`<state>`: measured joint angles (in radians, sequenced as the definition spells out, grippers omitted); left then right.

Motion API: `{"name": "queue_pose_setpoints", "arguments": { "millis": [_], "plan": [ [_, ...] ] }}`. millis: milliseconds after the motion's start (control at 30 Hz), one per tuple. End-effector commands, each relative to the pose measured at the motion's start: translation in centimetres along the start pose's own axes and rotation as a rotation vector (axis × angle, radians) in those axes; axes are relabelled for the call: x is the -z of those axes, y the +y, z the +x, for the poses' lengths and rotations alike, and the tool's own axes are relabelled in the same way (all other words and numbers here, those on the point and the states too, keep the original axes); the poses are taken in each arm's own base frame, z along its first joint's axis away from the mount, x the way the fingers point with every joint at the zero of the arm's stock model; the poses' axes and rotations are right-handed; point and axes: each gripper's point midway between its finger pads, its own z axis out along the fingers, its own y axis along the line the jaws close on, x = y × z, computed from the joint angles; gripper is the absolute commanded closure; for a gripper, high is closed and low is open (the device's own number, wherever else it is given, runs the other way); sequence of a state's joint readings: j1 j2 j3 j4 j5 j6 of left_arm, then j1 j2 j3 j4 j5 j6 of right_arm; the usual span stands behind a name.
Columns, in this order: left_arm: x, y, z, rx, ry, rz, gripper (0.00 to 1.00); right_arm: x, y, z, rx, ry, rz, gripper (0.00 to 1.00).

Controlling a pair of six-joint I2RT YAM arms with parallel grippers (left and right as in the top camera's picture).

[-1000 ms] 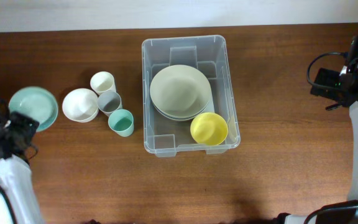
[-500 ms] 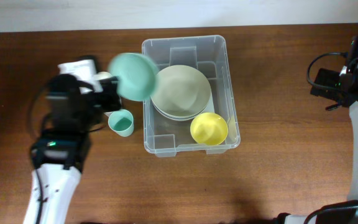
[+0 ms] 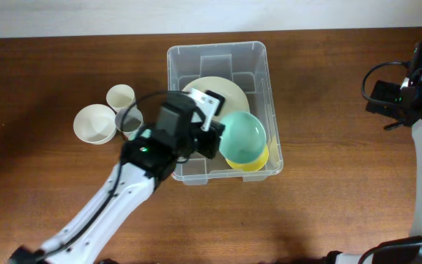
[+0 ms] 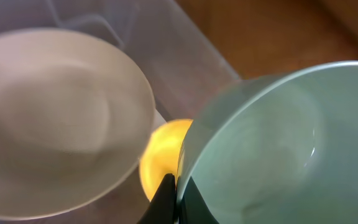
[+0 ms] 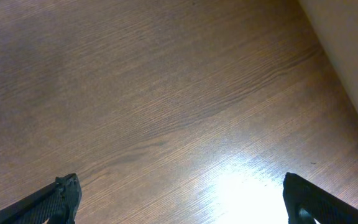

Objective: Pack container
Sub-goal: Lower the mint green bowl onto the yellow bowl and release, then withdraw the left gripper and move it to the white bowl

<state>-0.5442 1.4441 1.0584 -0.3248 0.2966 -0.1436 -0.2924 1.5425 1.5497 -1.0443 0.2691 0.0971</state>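
Container (image 3: 218, 46) is seen mid-table from overhead, holding stacked cream plates (image 3: 211, 92) and one yellow bowl (image 3: 253, 162). One teal bowl (image 3: 242, 136) is held over the yellow bowl by the left gripper (image 3: 215, 136), close to the right wall; the near-left corner is left bare. One white bowl (image 3: 94, 123), a cream cup (image 3: 121, 96) and a grey cup (image 3: 127, 121) are set to its left.

From the left wrist, the teal bowl's rim is seen pinched between the closed fingers (image 4: 165, 200).

From the right wrist, the right gripper (image 5: 179, 190) is seen spread wide over the bare wooden table (image 5: 166, 93).

Desk (image 3: 50, 59): white bowl (image 3: 94, 123), cream cup (image 3: 121, 97), grey cup (image 3: 127, 118) left of left hand (image 3: 212, 136). Mint bowl (image 3: 242, 136) at the hand, over yellow bowl (image 3: 252, 163); pale plates (image 3: 211, 92) beyond.
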Motion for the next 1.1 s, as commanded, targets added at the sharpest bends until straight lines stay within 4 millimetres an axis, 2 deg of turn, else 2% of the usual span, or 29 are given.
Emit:
{"name": "queue_pose_setpoints", "arguments": {
  "millis": [0, 100, 233, 467, 600, 633, 700, 800, 933, 1067],
  "plan": [
    [-1.1, 0.2, 0.4, -0.059, 0.019, -0.048, 1.0, 0.0, -0.3, -0.1, -0.004, -0.003, 0.013, 0.01],
    [-1.2, 1.4, 0.4, -0.062, 0.015, -0.125, 0.99, 0.0, -0.3, -0.1, -0.004, -0.003, 0.013, 0.01],
    [-1.3, 1.5, 0.5, -0.062, 0.02, -0.124, 0.99, 0.0, -0.3, -0.1, -0.004, -0.003, 0.013, 0.01],
    [-2.8, 1.7, 1.4, -0.06, 0.05, -0.121, 1.0, 0.0, -0.3, -0.1, -0.004, -0.003, 0.013, 0.01],
    [-3.1, 1.7, 1.0, -0.064, 0.033, -0.117, 0.99, 0.0, -0.3, -0.1, -0.004, -0.003, 0.013, 0.01],
    [-3.1, 1.6, 0.8, -0.065, 0.027, -0.116, 0.97, 0.0, -0.3, -0.1, -0.004, -0.003, 0.013, 0.01],
    [-3.2, 1.6, 0.6, -0.067, 0.017, -0.115, 0.64, 0.0, -0.3, -0.1, -0.004, -0.003, 0.013, 0.01],
    [-3.1, 1.7, 0.5, -0.067, 0.013, -0.119, 0.43, 0.0, -0.3, -0.1, -0.004, -0.003, 0.013, 0.01],
    [-2.3, 2.0, -0.9, -0.068, -0.026, -0.142, 0.42, 0.0, -0.3, -0.1, -0.004, -0.003, 0.013, 0.01],
    [0.7, 5.2, -3.5, -0.045, -0.098, -0.299, 0.42, 0.0, -0.3, -0.1, -0.004, -0.003, 0.013, 0.01]
  ]
}}
